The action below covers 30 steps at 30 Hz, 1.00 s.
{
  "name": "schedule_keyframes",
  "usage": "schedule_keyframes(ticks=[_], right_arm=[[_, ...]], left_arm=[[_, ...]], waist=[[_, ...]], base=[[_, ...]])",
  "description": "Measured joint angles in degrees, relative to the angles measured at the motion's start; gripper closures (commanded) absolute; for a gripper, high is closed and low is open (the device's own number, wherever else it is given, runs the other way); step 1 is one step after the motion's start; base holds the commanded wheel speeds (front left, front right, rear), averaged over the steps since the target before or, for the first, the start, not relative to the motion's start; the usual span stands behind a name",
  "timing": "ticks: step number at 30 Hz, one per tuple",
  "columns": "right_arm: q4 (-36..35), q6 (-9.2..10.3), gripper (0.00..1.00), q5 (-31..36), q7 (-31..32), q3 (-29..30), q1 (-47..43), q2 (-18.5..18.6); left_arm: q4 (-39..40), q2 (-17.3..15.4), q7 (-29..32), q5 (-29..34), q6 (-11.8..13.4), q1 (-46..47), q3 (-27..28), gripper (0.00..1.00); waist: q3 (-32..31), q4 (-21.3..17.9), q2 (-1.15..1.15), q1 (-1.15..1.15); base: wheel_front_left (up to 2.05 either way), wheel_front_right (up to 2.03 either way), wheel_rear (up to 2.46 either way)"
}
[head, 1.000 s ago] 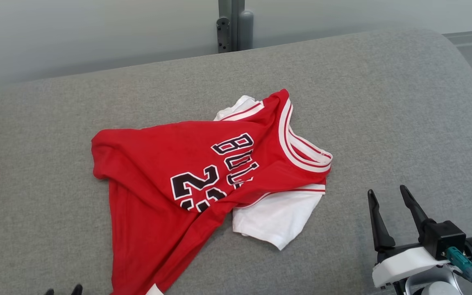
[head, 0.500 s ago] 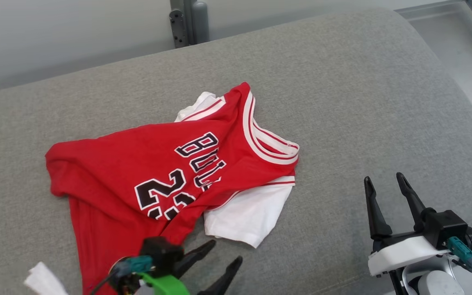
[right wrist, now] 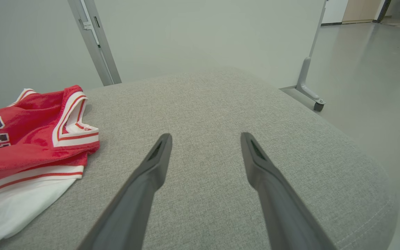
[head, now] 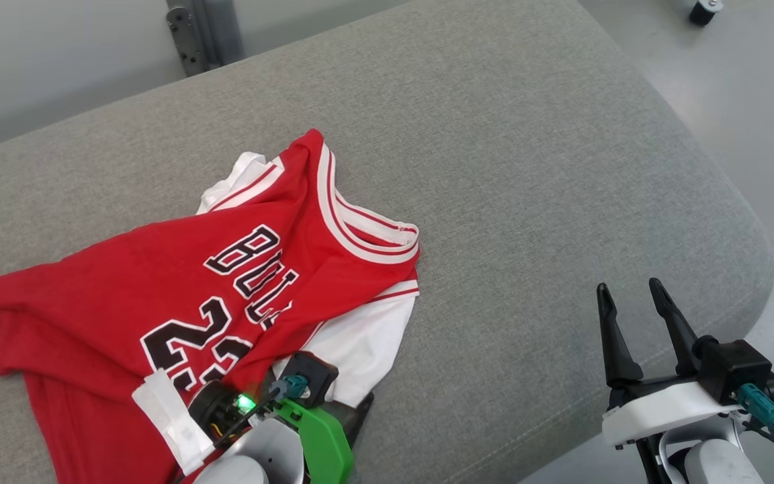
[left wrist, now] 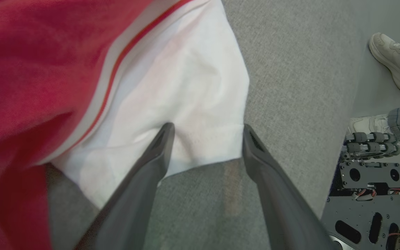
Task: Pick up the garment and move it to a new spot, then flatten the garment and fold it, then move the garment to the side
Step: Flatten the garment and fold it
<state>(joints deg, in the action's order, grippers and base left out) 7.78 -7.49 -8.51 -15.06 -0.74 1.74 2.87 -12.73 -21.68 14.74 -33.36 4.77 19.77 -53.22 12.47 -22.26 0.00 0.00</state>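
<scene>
Since a second ago the left gripper point(left wrist: 207, 130) has come in from the bottom edge to the garment point(head: 91, 302), a red jersey crumpled on the left part of the grey cushion point(head: 528, 168). Its fingers stand apart over the hem of the white sleeve point(left wrist: 186, 86). Rightward the cushion lies bare to its rounded edge, where the right gripper point(head: 629, 288) hovers, fingers apart. The left wrist view adds a person's pale shoes point(left wrist: 389, 55) beyond that edge. The right wrist view adds a partition foot point(right wrist: 311, 93) on open floor point(right wrist: 377, 69).
</scene>
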Motion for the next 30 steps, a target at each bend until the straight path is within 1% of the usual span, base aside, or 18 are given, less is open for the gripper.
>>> schedule_keyframes(ticks=[1, 4, 5, 9, 12, 14, 18, 19, 20, 22, 25, 27, 28, 30], right_arm=[[0.0, 0.0, 0.0, -0.1, 0.0, 0.0, 0.0, 0.0], [0.0, 0.0, 0.0, -0.1, 0.0, 0.1, -0.1, 0.0], [0.0, 0.0, 0.0, -0.1, 0.0, 0.1, -0.2, 0.0], [0.0, 0.0, 0.0, -0.4, 0.0, 0.0, -0.2, 0.0], [0.0, 0.0, 0.0, -0.6, 0.0, -0.3, 0.0, 0.0], [0.0, 0.0, 0.0, -0.9, 0.0, -0.7, 0.4, 0.0], [0.1, 0.0, 0.0, -1.4, 0.0, -2.1, 1.4, 0.0], [0.2, 0.0, 0.0, -1.5, 0.0, -2.3, 1.5, 0.0], [0.2, 0.0, 0.0, -1.5, 0.0, -2.5, 1.6, 0.0], [0.3, 0.0, 0.0, -1.6, 0.0, -2.7, 1.8, 0.0], [0.4, 0.0, 0.0, -1.7, 0.0, -1.9, 1.8, 0.0], [0.4, 0.0, 0.0, -1.2, 0.0, -1.1, 1.6, 0.0], [0.5, 0.0, 0.0, -0.9, 0.0, -0.7, 1.5, 0.0], [0.4, -0.01, 0.0, -0.1, 0.0, 0.1, 1.3, -0.1]], left_arm=[[-0.5, 0.4, -0.7, 0.2, 0.5, 0.1, 0.2, 1.0], [-0.8, 1.3, -1.6, -0.4, 0.6, 0.3, 1.0, 1.0], [-0.3, 2.1, -2.1, -2.1, 0.5, 0.2, 1.7, 1.0], [4.0, 7.0, -4.0, -7.3, -0.3, 0.2, 4.6, 1.0], [4.9, 9.1, -3.7, -8.6, -0.8, 2.3, 5.0, 1.0], [4.3, 10.5, -2.2, -8.8, -1.5, 4.9, 4.6, 1.0], [-0.2, 14.2, -1.4, -9.0, -1.5, 7.1, 3.7, 1.0], [-1.6, 14.9, -1.7, -9.7, -1.9, 7.0, 3.6, 0.55], [-2.8, 15.8, -2.0, -10.8, -2.0, 6.6, 3.6, 0.0], [-5.0, 16.7, -3.7, -11.0, -2.5, 5.7, 3.1, 0.0], [-6.3, 16.9, -5.8, -11.2, -3.4, 4.7, 2.8, 0.0], [-4.9, 17.2, -7.2, -13.6, -4.9, 3.7, 3.7, 0.0], [-3.6, 17.5, -8.3, -14.4, -5.0, 3.2, 4.6, 0.0], [-0.5, 16.7, -9.8, -14.7, -5.4, 2.8, 5.7, 0.0]], waist=[[0.1, -0.6, 0.0, 0.0], [0.0, -1.7, 0.0, 0.0], [-0.1, -2.1, 0.0, 0.0], [-0.2, -2.8, 0.0, 0.0], [0.1, -3.2, 0.0, 0.0], [0.6, -3.4, 0.0, 0.0], [1.6, -3.9, 0.0, 0.0], [1.8, -4.1, 0.0, 0.0], [2.0, -4.2, 0.0, 0.0], [2.3, -4.5, 0.0, 0.0], [2.5, -4.3, 0.0, 0.0], [2.5, -3.8, 0.0, 0.0], [2.4, -3.4, 0.0, 0.0], [2.0, -2.6, 0.0, 0.0]], base=[[0.0, 0.0, 0.0], [0.0, 0.0, 0.0], [0.0, 0.0, 0.0], [0.0, 0.0, 0.0], [0.0, 0.0, 0.0], [0.0, 0.0, 0.0], [0.0, 0.0, 0.0], [0.0, 0.0, 0.0], [0.0, 0.0, 0.0], [0.0, 0.0, 0.0], [0.0, 0.0, 0.0], [0.0, 0.0, 0.0], [0.0, 0.0, 0.0], [0.0, 0.0, 0.0]])
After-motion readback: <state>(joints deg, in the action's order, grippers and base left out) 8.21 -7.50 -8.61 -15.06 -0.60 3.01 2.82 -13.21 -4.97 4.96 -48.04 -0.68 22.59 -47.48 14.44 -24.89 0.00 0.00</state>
